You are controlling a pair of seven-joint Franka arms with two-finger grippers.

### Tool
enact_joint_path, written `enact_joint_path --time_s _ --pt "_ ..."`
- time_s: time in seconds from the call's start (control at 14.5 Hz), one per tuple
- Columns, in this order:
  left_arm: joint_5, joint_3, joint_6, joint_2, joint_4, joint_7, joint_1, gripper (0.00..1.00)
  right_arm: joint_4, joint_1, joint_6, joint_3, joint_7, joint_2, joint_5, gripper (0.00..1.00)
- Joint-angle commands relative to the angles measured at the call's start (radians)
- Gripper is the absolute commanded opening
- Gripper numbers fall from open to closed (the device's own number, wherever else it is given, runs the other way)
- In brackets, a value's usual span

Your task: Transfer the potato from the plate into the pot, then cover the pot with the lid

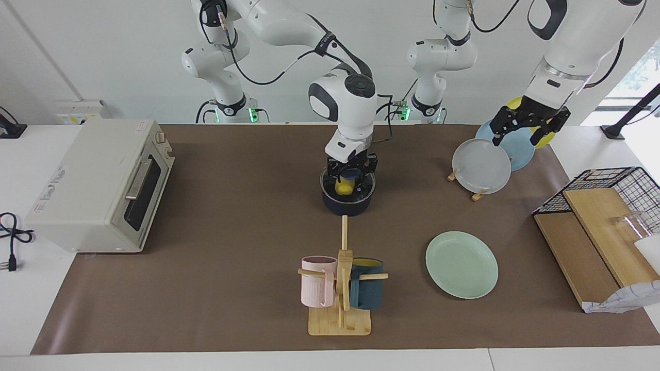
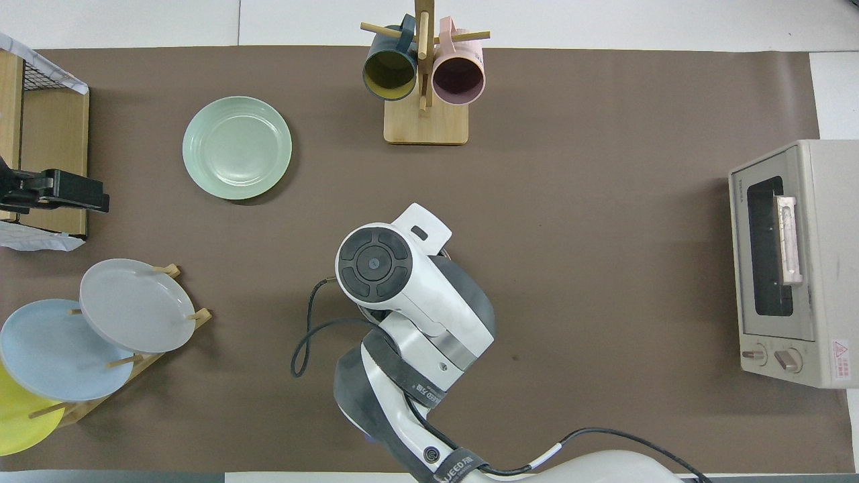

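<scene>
My right gripper [image 1: 349,181] is down inside the dark pot [image 1: 348,205] in the middle of the table, opening to release the yellow potato [image 1: 344,187], which sits low within the pot's rim. In the overhead view the right arm [image 2: 396,282] hides the pot and potato. The mint-green plate [image 1: 461,264] lies bare, farther from the robots and toward the left arm's end; it also shows in the overhead view [image 2: 237,147]. My left gripper [image 1: 520,135] waits open and empty, raised high over the table. I cannot make out the lid or the pot's handle.
A toaster oven [image 1: 98,185] stands at the right arm's end. A wooden mug stand [image 1: 340,288] with a pink and a teal mug stands farther out than the pot. A rack with grey, blue and yellow plates [image 1: 482,165] and a wire basket with wooden boards [image 1: 608,206] stand at the left arm's end.
</scene>
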Motion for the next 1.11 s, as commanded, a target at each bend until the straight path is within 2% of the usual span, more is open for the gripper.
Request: enact_joint_path --time_s 0.0,0.21,0.48,0.69,0.83,0.9,1.04 --pt "-0.010 0.009 -0.006 -0.012 -0.005 -0.007 -0.003 1.00 0.067 -0.042 -0.073 0.006 0.001 -0.031 0.009 1.00" --pt "-0.010 0.009 -0.006 -0.012 -0.005 -0.007 -0.002 1.00 0.141 -0.090 -0.182 0.006 -0.011 -0.071 0.008 1.00" --pt "-0.010 0.012 -0.007 -0.012 -0.007 -0.006 0.007 1.00 0.139 -0.188 -0.358 -0.003 -0.176 -0.187 0.002 1.00" --pt "-0.010 0.011 -0.006 -0.012 -0.005 -0.006 0.004 1.00 0.112 -0.350 -0.538 -0.005 -0.391 -0.307 0.002 1.00" --pt "-0.010 0.011 -0.006 -0.012 -0.005 -0.006 0.004 1.00 0.068 -0.465 -0.576 -0.005 -0.578 -0.362 0.003 1.00" --pt "-0.010 0.012 -0.006 -0.012 -0.005 -0.006 0.005 1.00 0.064 -0.513 -0.596 -0.005 -0.591 -0.384 0.000 1.00" --pt "-0.010 0.012 -0.006 -0.012 -0.005 -0.006 0.005 1.00 0.047 -0.544 -0.599 -0.010 -0.623 -0.395 -0.016 1.00"
